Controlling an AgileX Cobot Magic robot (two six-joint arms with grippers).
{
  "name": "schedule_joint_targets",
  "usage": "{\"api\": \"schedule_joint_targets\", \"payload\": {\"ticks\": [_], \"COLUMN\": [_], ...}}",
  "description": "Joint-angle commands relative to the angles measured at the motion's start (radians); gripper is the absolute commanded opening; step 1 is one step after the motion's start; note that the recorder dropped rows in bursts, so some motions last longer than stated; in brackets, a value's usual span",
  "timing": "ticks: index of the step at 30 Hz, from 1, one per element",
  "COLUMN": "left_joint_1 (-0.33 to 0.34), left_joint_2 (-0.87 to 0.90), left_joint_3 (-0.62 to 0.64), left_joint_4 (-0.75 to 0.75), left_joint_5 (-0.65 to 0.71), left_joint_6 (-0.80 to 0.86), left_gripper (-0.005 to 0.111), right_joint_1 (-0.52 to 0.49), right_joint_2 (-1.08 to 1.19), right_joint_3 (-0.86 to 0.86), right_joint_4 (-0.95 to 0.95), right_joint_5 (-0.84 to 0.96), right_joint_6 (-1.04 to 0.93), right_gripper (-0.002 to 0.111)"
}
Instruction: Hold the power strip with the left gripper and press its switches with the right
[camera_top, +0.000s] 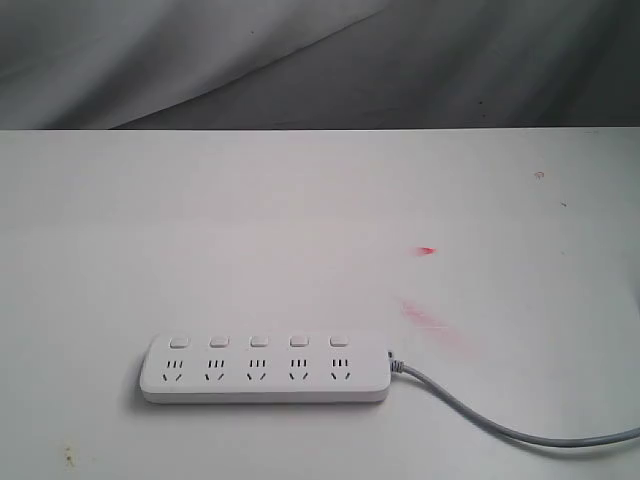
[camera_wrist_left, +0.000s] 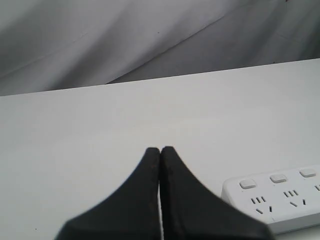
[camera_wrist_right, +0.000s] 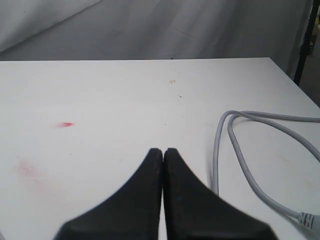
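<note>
Left pincer (camera_wrist_left: 160, 150): clenched, its two black fingers meeting tip to tip, with no object between them. It sits over the white desk (camera_top: 300, 220), apart from the power strip (camera_wrist_left: 280, 197), whose near end lies just beside it.

Right pincer (camera_wrist_right: 163, 151): clenched likewise, fingers pressed together over bare desk. The grey cord (camera_wrist_right: 235, 150) loops near it, not touching.

The power strip lies flat near the front desk edge, sockets facing up. Its five switches (camera_top: 259, 342) form one row along the far side. The cord exits the right end. Red smears (camera_top: 427, 251) mark the desk beyond.
</note>
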Motion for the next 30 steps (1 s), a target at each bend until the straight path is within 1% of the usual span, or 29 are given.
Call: {"api": "schedule_joint_targets", "payload": {"ticks": [1, 20, 24, 29, 30], "left_joint_1": [-0.004, -0.004, -0.004, -0.004, -0.004], "left_joint_2": [-0.004, -0.004, -0.004, -0.004, -0.004], "left_joint_3": [0.005, 0.005, 0.005, 0.003, -0.02], "left_joint_4": [-0.004, -0.004, -0.007, -0.139, -0.16], "left_joint_5": [-0.006, -0.006, -0.023, -0.016, -0.01], "left_joint_6": [-0.004, -0.002, -0.005, 0.051, 0.051], "left_gripper": [0.001, 0.001, 0.001, 0.001, 0.001], "right_joint_1": [-0.01, -0.01, -0.01, -0.01, -0.01], "right_joint_2": [-0.006, -0.006, -0.006, -0.006, -0.006], "right_joint_3": [0.004, 0.004, 0.004, 0.004, 0.004], "right_joint_4": [0.004, 0.004, 0.004, 0.004, 0.004], "right_joint_5": [-0.007, -0.007, -0.007, -0.007, -0.007], "right_joint_6": [0.001, 0.001, 0.001, 0.001, 0.001], "right_gripper": [0.0, 0.0, 0.0, 0.0, 0.0]}}
